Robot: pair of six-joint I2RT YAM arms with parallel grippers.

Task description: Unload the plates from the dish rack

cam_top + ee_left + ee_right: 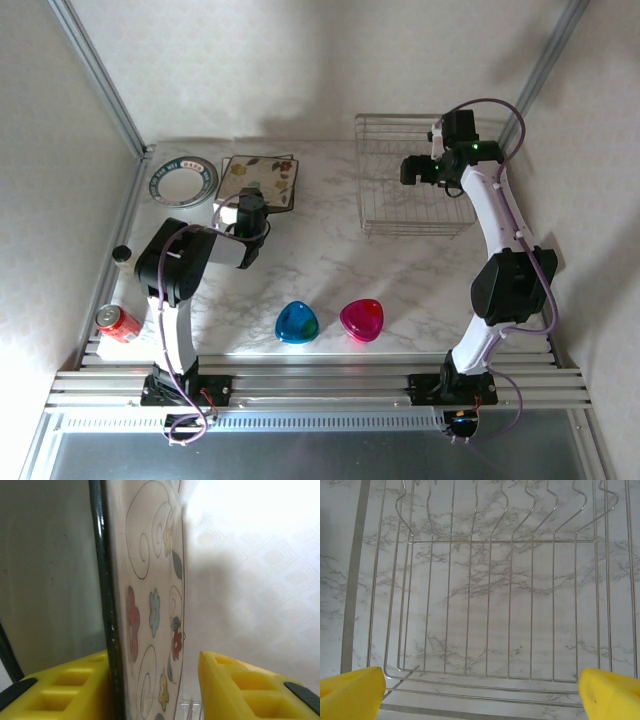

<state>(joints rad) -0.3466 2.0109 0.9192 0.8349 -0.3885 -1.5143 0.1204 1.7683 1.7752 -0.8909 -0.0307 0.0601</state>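
**Flowered plate between loosened jaws, rack bare: the risk is in backing away**

The left gripper [155, 682] stands partly open around the near edge of the square plate [150, 605]. One yellow finger [65, 682] lies against the plate's dark rim and back, while the other [240, 685] stands clear of the flowered face with a visible gap. So nothing is clamped. In the top view that plate lies over another square plate, just beside the round plate [183, 182] and well apart from the dish rack [413, 190]. Whether its near edge rests fully on the plate below I cannot tell.

The right gripper [481, 692] hangs over the rack with its jaws spread wide and nothing between them. Under it there are only wires and marble, so the unloading looks as good as done.

What could go wrong, as I judge it:
- The finger touching the plate's back may drag it along when the arm pulls away, sliding it into the round plate.
- If the near edge is not yet down, a wider opening would let it drop and clatter.
- A careless descent of the right arm could snag a fingertip in the thin wires and shift the rack
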